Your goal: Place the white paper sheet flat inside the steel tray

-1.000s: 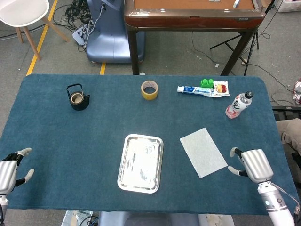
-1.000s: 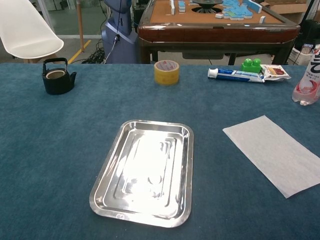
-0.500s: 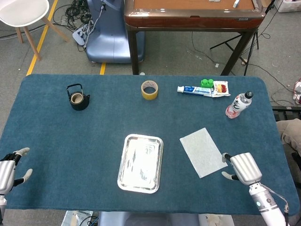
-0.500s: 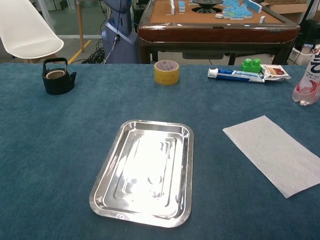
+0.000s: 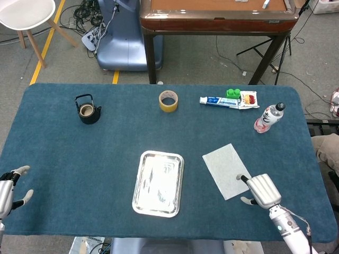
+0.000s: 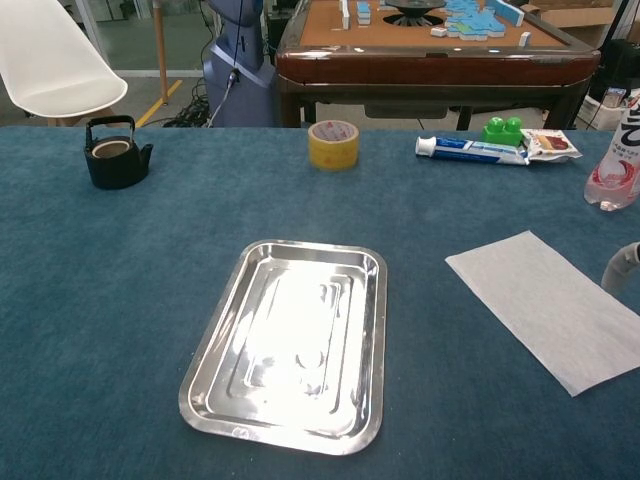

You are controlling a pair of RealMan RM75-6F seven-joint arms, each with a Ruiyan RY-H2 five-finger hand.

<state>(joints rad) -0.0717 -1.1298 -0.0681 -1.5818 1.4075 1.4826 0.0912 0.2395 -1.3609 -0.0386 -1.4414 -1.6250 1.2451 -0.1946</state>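
No lettering can be read; print on the toothpaste tube (image 6: 472, 150) and bottle (image 6: 618, 155) is too small.

The right hand (image 5: 263, 191) has a silver-grey ribbed metallic back, pale grey fingers with darker segments, and a white cylindrical wrist bearing a small green light, with a thin cable beside the forearm. The left hand (image 5: 7, 189), cut by the picture's edge, shows the same silver-grey shell and light fingers with black parts at their bases. In the chest view only one pale grey rounded finger (image 6: 624, 265) shows at the right edge.
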